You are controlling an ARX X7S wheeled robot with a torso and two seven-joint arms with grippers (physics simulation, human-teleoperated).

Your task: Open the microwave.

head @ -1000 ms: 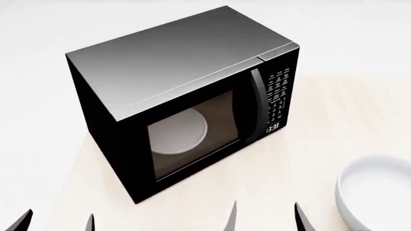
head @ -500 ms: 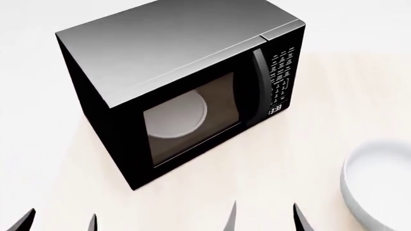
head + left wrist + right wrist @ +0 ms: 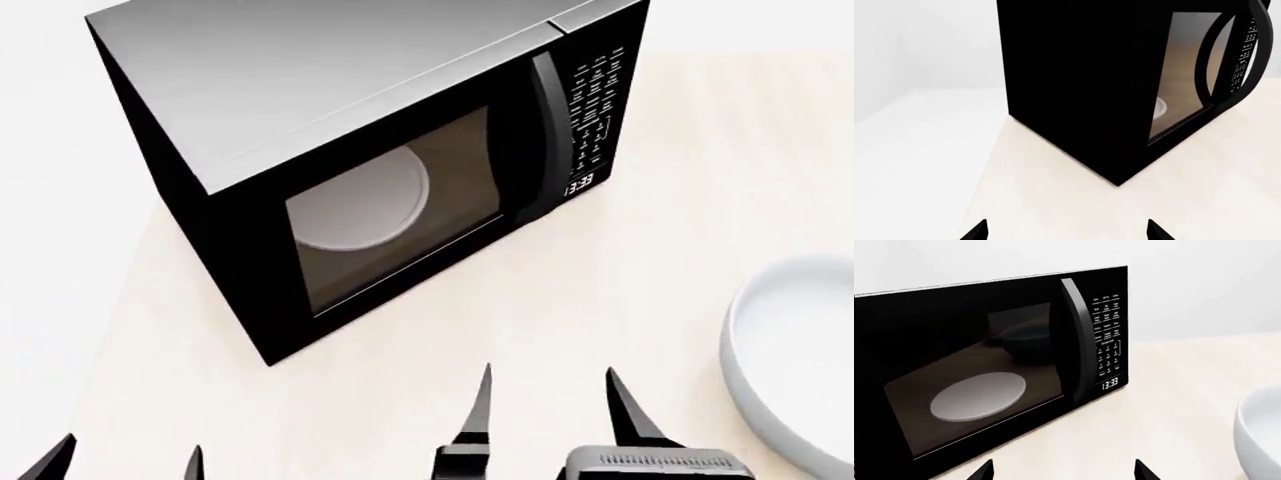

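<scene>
The microwave [image 3: 360, 160] is a big black box with a grey top, standing on the pale table. Its glass door is shut, with the white turntable [image 3: 358, 208] showing behind it. The vertical black handle [image 3: 547, 140] sits left of the keypad and the clock. My right gripper [image 3: 550, 400] is open and empty, in front of the microwave's right half, a short way off. My left gripper [image 3: 123, 462] is open and empty at the near left. The right wrist view shows the door, the handle [image 3: 1077, 340] and the turntable [image 3: 977, 396]. The left wrist view shows the microwave's black side [image 3: 1081, 85].
A large white bowl [image 3: 794, 355] sits on the table at the right, near my right gripper; its rim shows in the right wrist view [image 3: 1257, 435]. The pale table [image 3: 400, 400] ends at its left edge just left of the microwave.
The head view has moved closer and tilted, so the microwave sits higher in it. My right gripper has risen further into view toward the microwave. The door stays shut.
</scene>
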